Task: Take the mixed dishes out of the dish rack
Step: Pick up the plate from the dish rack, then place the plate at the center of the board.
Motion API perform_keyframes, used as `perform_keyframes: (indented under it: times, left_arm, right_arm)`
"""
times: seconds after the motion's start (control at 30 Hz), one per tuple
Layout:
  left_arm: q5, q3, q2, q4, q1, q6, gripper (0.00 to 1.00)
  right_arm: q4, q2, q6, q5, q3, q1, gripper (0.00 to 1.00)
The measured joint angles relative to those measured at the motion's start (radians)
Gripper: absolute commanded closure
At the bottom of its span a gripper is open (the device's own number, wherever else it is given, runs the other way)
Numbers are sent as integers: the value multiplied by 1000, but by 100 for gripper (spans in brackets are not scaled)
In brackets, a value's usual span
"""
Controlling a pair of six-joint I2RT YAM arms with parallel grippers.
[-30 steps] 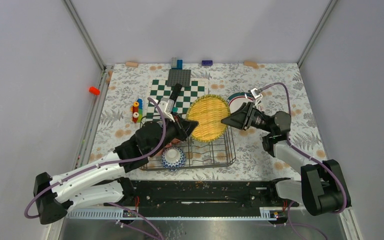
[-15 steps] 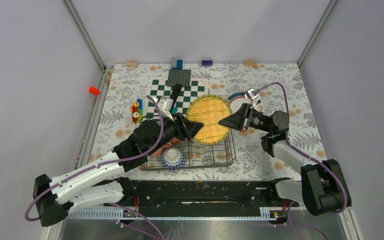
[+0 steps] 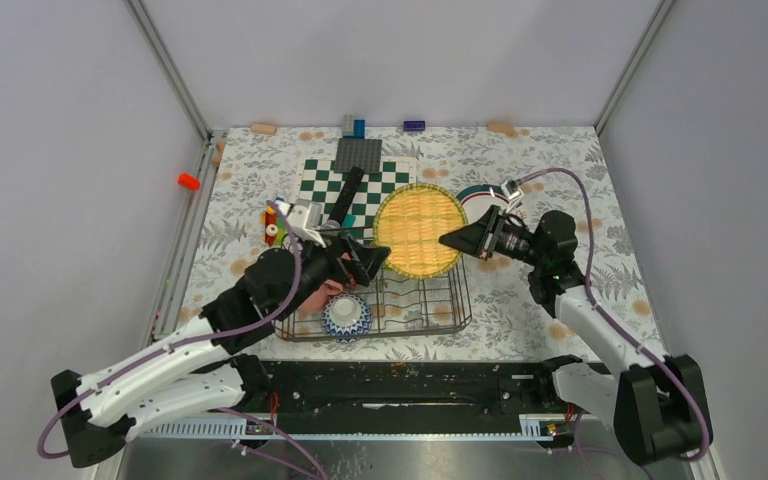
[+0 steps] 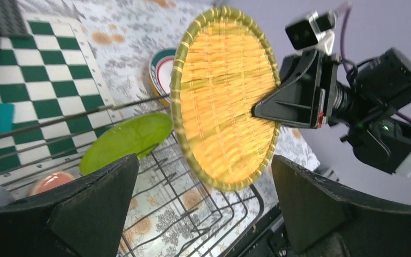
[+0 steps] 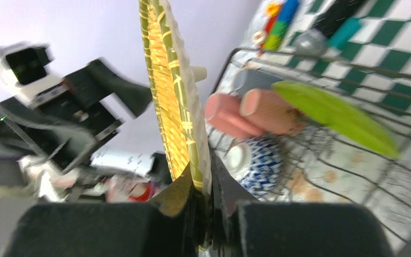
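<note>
R gripper (image 3: 446, 240) pinching yellow plate (image 3: 418, 232) rim, L gripper (image 4: 203, 160) wide, plate just ahead

Top view: even, diffuse overhead light, sharp across the frame; cast shadows on the surface (image 3: 640, 200) are faint. Right wrist view: strong motion blur everywhere beyond the right claw (image 5: 204, 186). Left wrist view: the yellow-orange plate (image 4: 225, 96) ahead of the left claw (image 4: 204, 160) is bright and crisp; its fingers (image 4: 85, 209) are dark and soft-focused.
</note>
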Motion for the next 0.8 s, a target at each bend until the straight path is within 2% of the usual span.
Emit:
perform_keyframes:
  times: [0.13,0.33,0.57,0.8]
  left_arm:
    - [-82,-29,-115,-7,0,16,1]
    - [-217,-108,-221,-17,0,22,1]
    - [-303,-155,-262,-77,0,31,1]
    - [-297,-168,-296,-85,0,61,1]
  right_arm:
    - [-341,-143,-177,220,48,1,100]
    - [-607,-248,-279,502,92,1,100]
    - [-698,-172,-268,687,119,-8,100]
    - [-695,-108,-196,781,157,-81,100]
